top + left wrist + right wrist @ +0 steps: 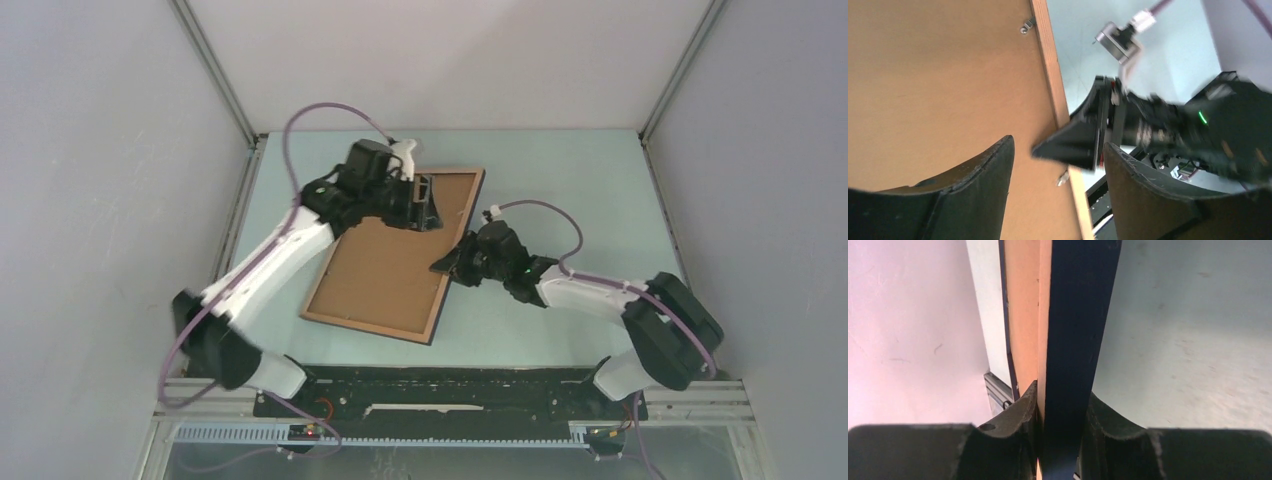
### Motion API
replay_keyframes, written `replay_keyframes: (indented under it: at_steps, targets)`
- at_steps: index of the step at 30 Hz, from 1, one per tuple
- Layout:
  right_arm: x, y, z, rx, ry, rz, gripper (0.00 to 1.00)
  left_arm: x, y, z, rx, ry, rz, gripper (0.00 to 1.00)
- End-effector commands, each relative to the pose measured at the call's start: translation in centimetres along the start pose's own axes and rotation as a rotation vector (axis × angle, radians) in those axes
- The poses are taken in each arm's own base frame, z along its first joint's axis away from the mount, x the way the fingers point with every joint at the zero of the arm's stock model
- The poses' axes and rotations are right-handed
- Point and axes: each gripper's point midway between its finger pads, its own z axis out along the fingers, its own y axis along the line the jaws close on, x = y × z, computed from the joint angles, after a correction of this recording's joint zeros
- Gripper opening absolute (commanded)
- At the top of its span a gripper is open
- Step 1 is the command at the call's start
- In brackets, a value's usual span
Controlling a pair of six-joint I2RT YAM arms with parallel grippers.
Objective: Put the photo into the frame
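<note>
Two grippers: both at the thin light-brown wooden picture frame [385,270]; left gripper [425,200] over its far end, right gripper [445,265] at its right edge.
Left gripper: fingers spread wide, gripping nothing.
Right gripper: pinched onto the frame's right rail.
Surroundings: pale green table [560,190]; small metal clip [1028,25] on the backing board.
Frame: held up off the table, brown back up, long axis near-left to far-right.

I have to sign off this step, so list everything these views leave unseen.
- The photo: in no view; the frame's back faces up, hiding its front.
- Left gripper: in the top view its own body covers the fingertips, but its own view shows them clear of the frame.
- Right gripper: blurred in the left wrist view. Its own view shows only the frame's edge between the fingers, with the rest cut off.
</note>
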Motion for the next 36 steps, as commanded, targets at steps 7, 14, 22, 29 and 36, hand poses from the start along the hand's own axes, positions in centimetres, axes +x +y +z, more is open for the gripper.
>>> replay_keyframes:
  at_steps: [7, 14, 22, 29, 36]
  targets:
    - [-7.3, -3.6, -12.7, 0.331, -0.090, -0.366, 0.00, -2.5, -1.2, -14.4, -0.088, -0.349, 0.245, 0.77]
    - [-13.6, -3.2, -24.0, 0.518, -0.354, -0.463, 0.00, -1.8, -1.2, -14.3, -0.059, -0.389, 0.268, 0.77]
    - [-17.2, -2.1, -34.1, 0.774, -0.520, -0.672, 0.00, -1.5, -1.2, -13.5, 0.026, -0.399, 0.237, 0.75]
    - [-19.4, -0.6, -39.1, 0.956, -0.564, -0.797, 0.00, -1.1, 0.5, -13.1, -0.013, -0.419, 0.195, 0.76]
    - [-20.1, -0.4, -39.5, 1.119, -0.481, -0.917, 0.00, -0.8, 1.2, -12.7, 0.016, -0.426, 0.144, 0.74]
